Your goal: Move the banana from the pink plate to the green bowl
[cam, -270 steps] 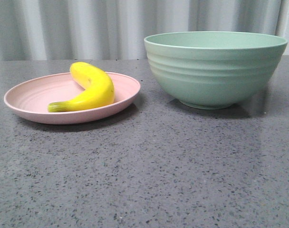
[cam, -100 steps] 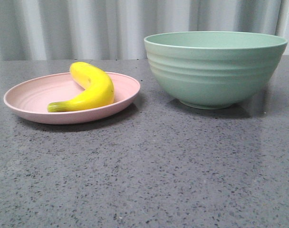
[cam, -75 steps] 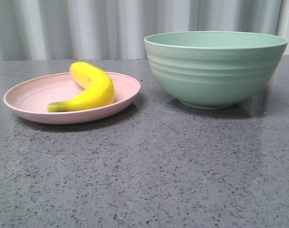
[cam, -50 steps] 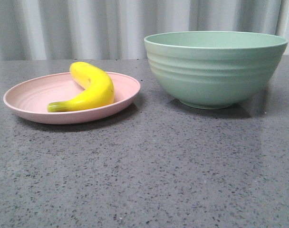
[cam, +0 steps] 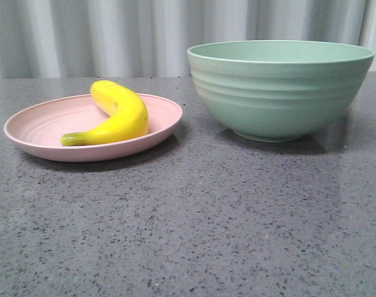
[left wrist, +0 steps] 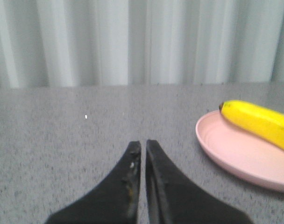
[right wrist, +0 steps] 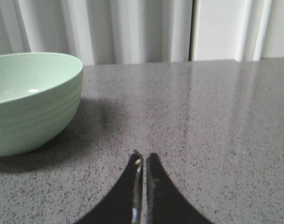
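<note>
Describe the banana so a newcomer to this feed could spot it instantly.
On the speckled grey stone table, left of the deep ribbed mint-green bowl, sits a shallow round pale-pink plate. The curved bright-yellow banana lies on it, green stem toward the camera: the only yellow thing in view.

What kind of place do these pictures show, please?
Probably a staged test bench, not a real kitchen: a grey speckled stone-like tabletop, a pale pleated curtain behind it, and only a yellow curved banana on a pale-pink round plate beside a mint-green ribbed bowl.
</note>
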